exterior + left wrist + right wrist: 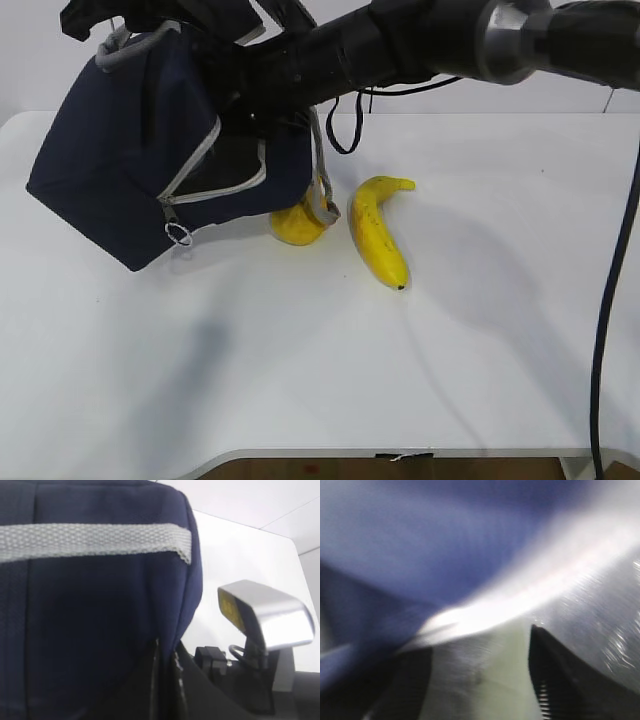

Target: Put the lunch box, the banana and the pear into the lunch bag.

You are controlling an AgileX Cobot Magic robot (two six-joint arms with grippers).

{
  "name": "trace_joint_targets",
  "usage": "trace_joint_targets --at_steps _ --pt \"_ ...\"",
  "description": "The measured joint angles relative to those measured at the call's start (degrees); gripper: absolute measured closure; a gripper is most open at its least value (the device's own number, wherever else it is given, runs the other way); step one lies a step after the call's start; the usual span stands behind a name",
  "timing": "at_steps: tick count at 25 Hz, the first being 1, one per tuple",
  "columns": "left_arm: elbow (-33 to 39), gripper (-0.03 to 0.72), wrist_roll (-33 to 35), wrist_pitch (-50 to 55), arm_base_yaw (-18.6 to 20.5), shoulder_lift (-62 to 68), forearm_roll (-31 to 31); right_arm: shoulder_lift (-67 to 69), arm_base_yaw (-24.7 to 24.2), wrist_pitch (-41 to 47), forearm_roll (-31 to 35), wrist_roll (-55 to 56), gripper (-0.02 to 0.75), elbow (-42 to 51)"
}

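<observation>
Left claw (167, 680) pinching lunch bag (130, 170) — right claw (480, 680) gripping lunch box (485, 680).

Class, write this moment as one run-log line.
lunch bag: tilted, lifted, unzipped | right gripper: inside bag, around lunch box | banana: on table | pear: beside bag

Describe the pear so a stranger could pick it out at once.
Start at the big navy lunch bag, tilted up off the white table at upper left. Under its lower right corner a lumpy yellow pear peeks out, partly hidden by the bag. Unlike the long curved banana lying in the open to its right, it is short and rounded.
</observation>
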Motion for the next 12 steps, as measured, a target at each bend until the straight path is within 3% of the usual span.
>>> trace_joint_targets --at_steps 7,12 --pt "0.0 0.693 0.0 0.0 0.0 0.0 1.0 0.1 0.0 -0.2 1.5 -1.8 0.245 -0.5" --pt "0.1 0.693 0.0 0.5 0.9 0.0 3.3 0.1 0.0 1.6 1.8 -2.8 0.225 -0.8"
